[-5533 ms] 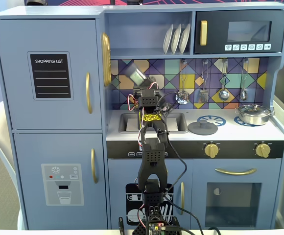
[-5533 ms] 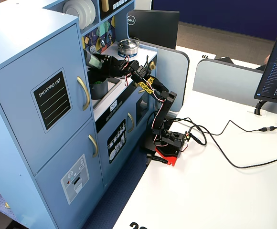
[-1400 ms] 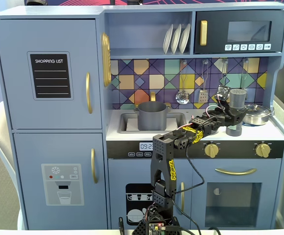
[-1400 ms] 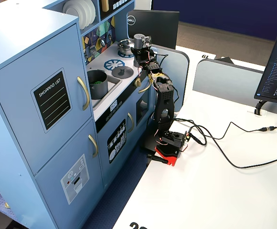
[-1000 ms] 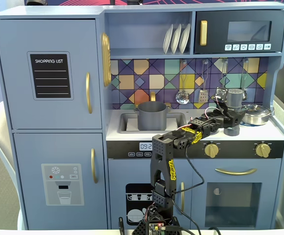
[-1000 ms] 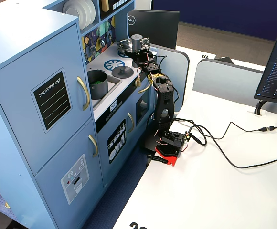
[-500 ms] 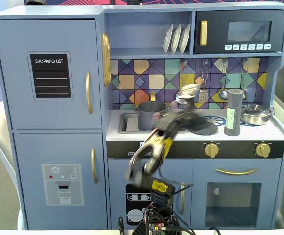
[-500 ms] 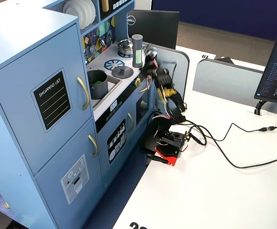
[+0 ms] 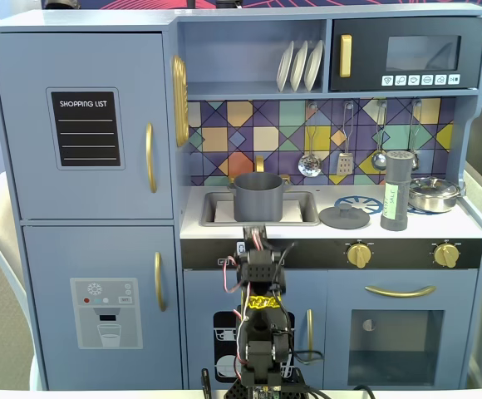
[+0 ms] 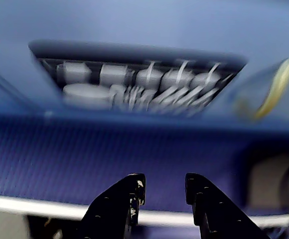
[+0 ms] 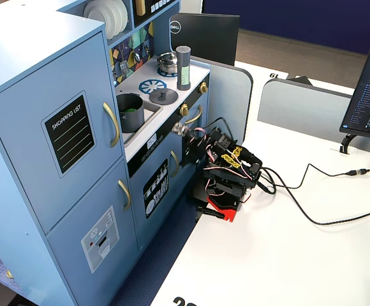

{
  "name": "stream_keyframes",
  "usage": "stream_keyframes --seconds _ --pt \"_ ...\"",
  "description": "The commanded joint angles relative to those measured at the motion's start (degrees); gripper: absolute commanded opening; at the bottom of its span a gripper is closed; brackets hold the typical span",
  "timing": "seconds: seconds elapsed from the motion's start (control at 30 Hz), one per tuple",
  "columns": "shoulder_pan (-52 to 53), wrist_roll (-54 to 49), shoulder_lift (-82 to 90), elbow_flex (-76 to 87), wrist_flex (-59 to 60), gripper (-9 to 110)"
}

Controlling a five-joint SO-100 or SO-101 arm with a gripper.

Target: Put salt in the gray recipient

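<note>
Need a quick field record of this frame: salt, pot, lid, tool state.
salt: shaker upright on the stovetop, right of the lid, untouched
pot: dark-gray pot standing in the sink, uncovered
lid: flat gray lid lying on the counter between pot and shaker
tool: tool open, empty, low in front of the toy kitchen, far from the shaker
</note>
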Motion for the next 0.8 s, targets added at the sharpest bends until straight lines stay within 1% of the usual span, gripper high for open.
stream_keyframes --seconds 0.0,0.13,0.17,0.23,0.3,0.33,0.4,0.77 --pt "0.6 -2.6 0.9 6.9 -5.0 0" --pt "1.3 -5.1 0.9 14.9 -8.6 0" --pt "1.1 -5.4 1.0 15.0 -7.6 0" --pt "-0.2 -1.8 1.0 15.0 -6.9 0" --pt "-0.2 -2.3 1.0 15.1 -5.1 0" --pt "-0.2 -4.0 1.0 15.1 -3.3 1" --pt "-0.2 1.7 1.0 15.1 -2.6 2" --pt "-0.4 1.2 1.0 15.1 -2.6 5"
